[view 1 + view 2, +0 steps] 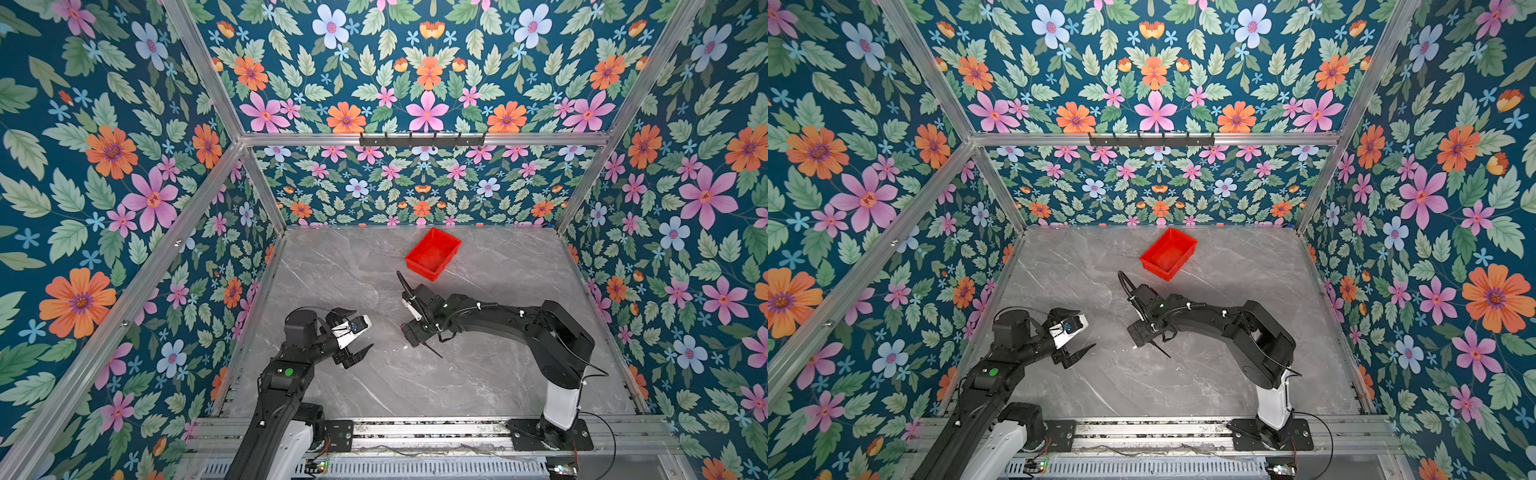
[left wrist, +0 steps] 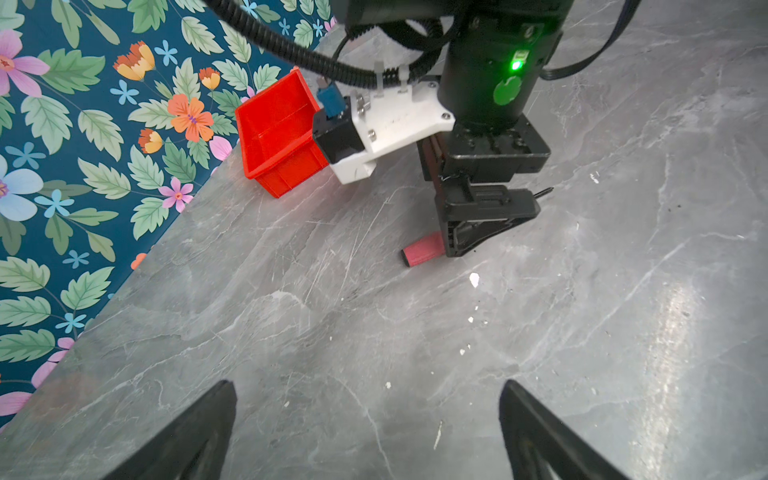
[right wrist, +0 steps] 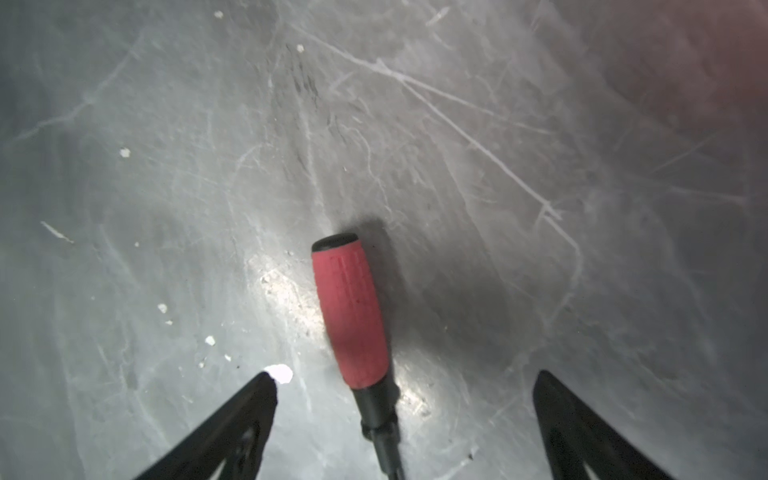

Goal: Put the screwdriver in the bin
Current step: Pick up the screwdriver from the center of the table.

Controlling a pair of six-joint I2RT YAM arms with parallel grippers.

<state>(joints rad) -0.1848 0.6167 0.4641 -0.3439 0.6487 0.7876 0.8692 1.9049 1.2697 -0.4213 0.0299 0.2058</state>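
The screwdriver (image 3: 353,316) lies flat on the grey table (image 1: 478,374), near the bin (image 1: 419,269), on the side of the bin that faces the two robot arms. It is not in the bin yet. The right gripper (image 3: 403,377) hangs low over it with its two black fingers spread wide, one on each side of the pink handle, and they do not touch it. I think it is there so it can squeeze the handle and lift the screwdriver. The handle is thick, so it looks like a good part to grab. The left gripper (image 2: 368,386) is farther from the bin. Its fingers are spread too and hold nothing, so I think it is just waiting out of the way. The bin sits at a slant, and what shows of its inside looks empty. Some things are hard to see. In both top views the right arm (image 1: 498,320) covers the handle, and only the thin dark shaft (image 1: 432,351) pokes out. In the right wrist view the end of the shaft is cut off. I cannot tell if the fingertips touch the table.
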